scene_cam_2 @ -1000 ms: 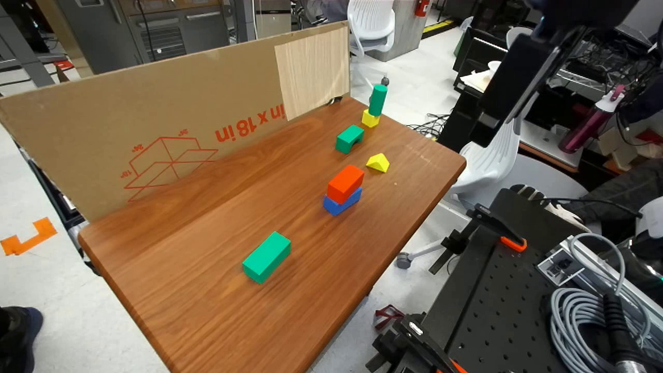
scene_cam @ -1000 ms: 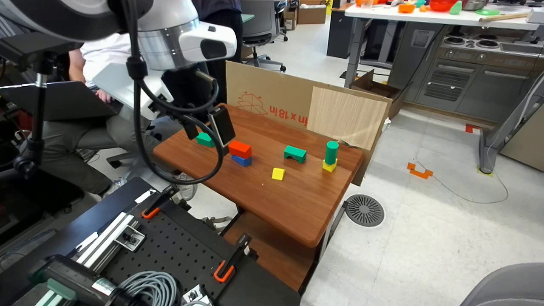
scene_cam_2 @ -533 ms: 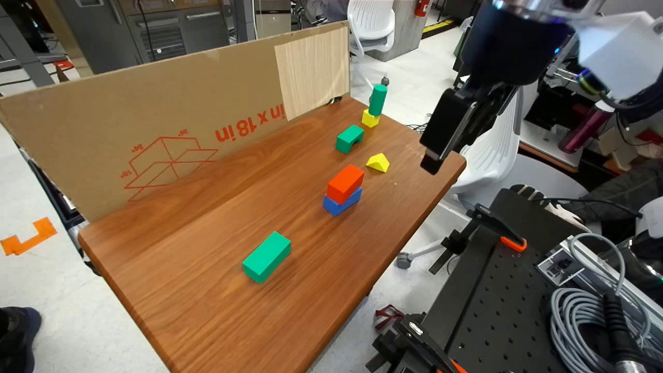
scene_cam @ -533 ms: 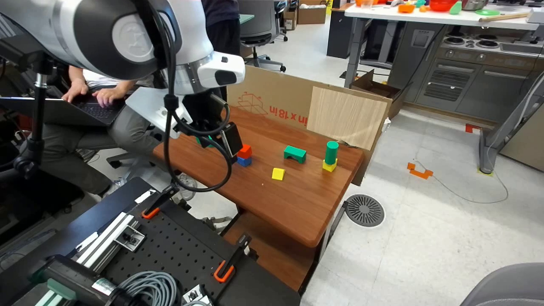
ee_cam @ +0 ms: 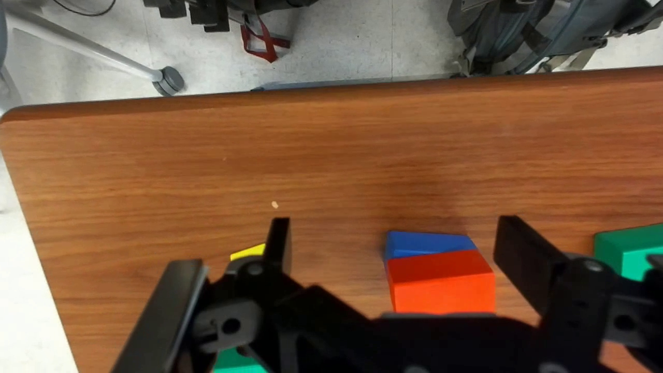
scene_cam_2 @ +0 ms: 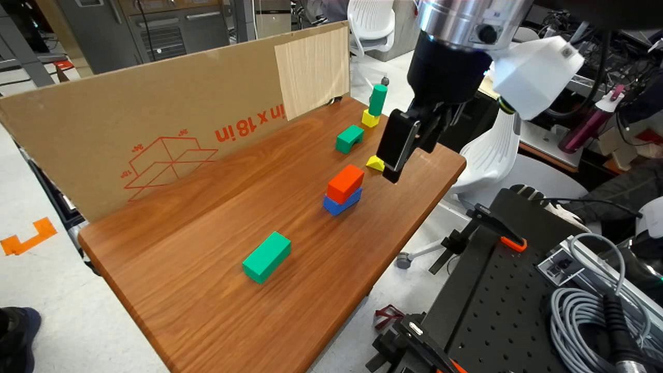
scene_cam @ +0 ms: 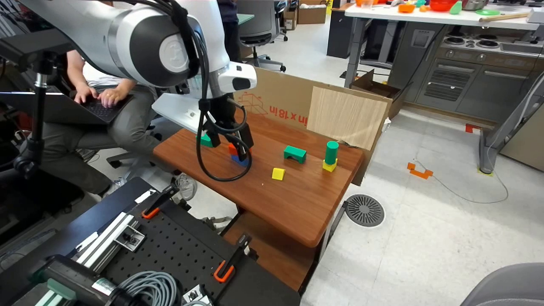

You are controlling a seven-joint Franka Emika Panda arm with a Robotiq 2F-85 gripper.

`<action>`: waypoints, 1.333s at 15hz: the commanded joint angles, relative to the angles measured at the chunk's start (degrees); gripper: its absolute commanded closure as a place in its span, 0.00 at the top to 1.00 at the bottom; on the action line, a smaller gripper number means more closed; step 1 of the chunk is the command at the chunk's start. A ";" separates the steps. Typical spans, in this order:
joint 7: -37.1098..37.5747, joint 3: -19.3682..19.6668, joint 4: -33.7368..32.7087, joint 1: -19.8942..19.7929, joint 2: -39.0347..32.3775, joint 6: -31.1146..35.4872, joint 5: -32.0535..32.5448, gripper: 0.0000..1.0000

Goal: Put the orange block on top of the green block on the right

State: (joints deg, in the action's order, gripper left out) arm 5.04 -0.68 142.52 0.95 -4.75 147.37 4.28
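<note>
The orange block (scene_cam_2: pixel 345 184) lies on top of the blue block (scene_cam_2: pixel 336 207), slightly turned against it. Both show in the wrist view, the orange block (ee_cam: pixel 443 285) partly hidden by the gripper body. A green rectangular block (scene_cam_2: pixel 267 257) lies flat on the table; in the wrist view it is at the right edge (ee_cam: pixel 621 251). A green arch block (scene_cam_2: pixel 349 139) and a green cylinder (scene_cam_2: pixel 378 100) stand farther off. My gripper (ee_cam: pixel 396 225) is open and empty above the table, the orange block showing between its fingers. In an exterior view the gripper (scene_cam: pixel 231 142) partly hides the orange block.
A yellow wedge (scene_cam: pixel 278 174) lies near the gripper. The green cylinder stands on a yellow block (scene_cam: pixel 329 165). A cardboard wall (scene_cam_2: pixel 171 114) runs along one long table edge. A dark perforated bench (scene_cam: pixel 170 246) with clamps stands by the opposite edge.
The arm has come in over the table and lowered, moving the gripper toward the orange and blue blocks. The blocks have not moved.
</note>
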 commanded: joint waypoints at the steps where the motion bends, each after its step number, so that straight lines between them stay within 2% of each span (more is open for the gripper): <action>1: -2.04 -0.37 -4.45 0.39 -4.82 0.93 -0.17 1.00; 10: -6.66 -2.62 -10.59 0.58 -11.88 0.39 -2.62 1.00; 20: -4.47 -2.12 -14.06 2.89 -14.41 -0.32 0.36 1.00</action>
State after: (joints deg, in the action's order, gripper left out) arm -0.09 -3.51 130.53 2.74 -17.41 147.37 3.33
